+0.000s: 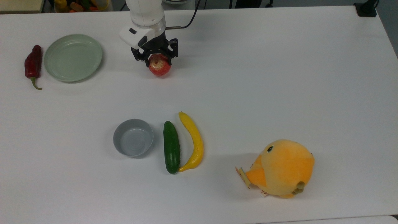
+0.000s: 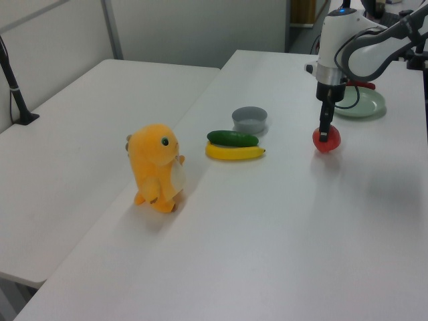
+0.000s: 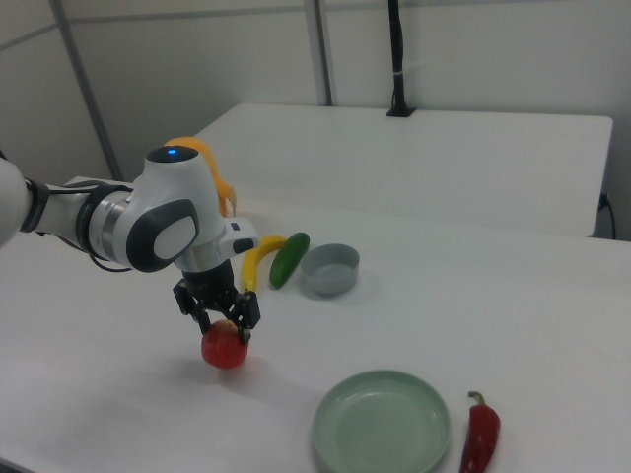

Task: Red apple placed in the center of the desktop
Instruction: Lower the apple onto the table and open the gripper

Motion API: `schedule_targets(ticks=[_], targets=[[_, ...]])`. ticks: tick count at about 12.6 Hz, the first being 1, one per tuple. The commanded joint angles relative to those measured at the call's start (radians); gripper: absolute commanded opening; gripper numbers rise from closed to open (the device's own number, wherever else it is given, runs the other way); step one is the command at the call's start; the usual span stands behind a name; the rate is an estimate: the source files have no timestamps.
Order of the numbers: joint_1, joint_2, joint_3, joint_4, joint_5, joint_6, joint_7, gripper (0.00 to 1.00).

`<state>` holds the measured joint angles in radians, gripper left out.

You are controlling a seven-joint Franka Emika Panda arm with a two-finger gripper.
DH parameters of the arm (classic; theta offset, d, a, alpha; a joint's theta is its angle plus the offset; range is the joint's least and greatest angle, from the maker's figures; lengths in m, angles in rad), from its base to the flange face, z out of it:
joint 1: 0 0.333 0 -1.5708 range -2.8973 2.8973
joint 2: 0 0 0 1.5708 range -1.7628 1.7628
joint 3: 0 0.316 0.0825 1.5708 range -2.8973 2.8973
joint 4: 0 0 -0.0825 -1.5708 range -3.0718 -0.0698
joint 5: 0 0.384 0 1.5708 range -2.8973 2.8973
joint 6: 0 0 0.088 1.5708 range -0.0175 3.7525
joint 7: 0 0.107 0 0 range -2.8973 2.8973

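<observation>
Here the jaws [image 1: 158,60] let go of the red apple [image 1: 159,66] (top side) low down at the desktop [image 1: 248,77], contact between the two unclear.

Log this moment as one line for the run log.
gripper: opening around apple | apple: low at desktop, contact unclear | plate: empty

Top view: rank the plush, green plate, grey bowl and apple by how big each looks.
1. Plush, largest; it stands tall, so nearness to the camera may inflate it.
2. Green plate.
3. Grey bowl.
4. Apple, smallest; the claw covers part of it, so its full outline is unsure.
</observation>
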<state>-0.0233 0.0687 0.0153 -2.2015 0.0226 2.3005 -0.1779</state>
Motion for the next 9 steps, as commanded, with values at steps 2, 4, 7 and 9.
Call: schedule_targets(ticks=[2,4,7,9], targets=[[0.005,-0.009,-0.005,-0.003,-0.009,0.011,0.040,1.00],[0.002,-0.021,-0.005,0.031,-0.004,-0.021,0.044,1.00],[0.000,-0.036,-0.005,0.219,0.000,-0.243,0.139,1.00],[0.000,-0.038,-0.011,0.359,0.003,-0.376,0.178,1.00]])
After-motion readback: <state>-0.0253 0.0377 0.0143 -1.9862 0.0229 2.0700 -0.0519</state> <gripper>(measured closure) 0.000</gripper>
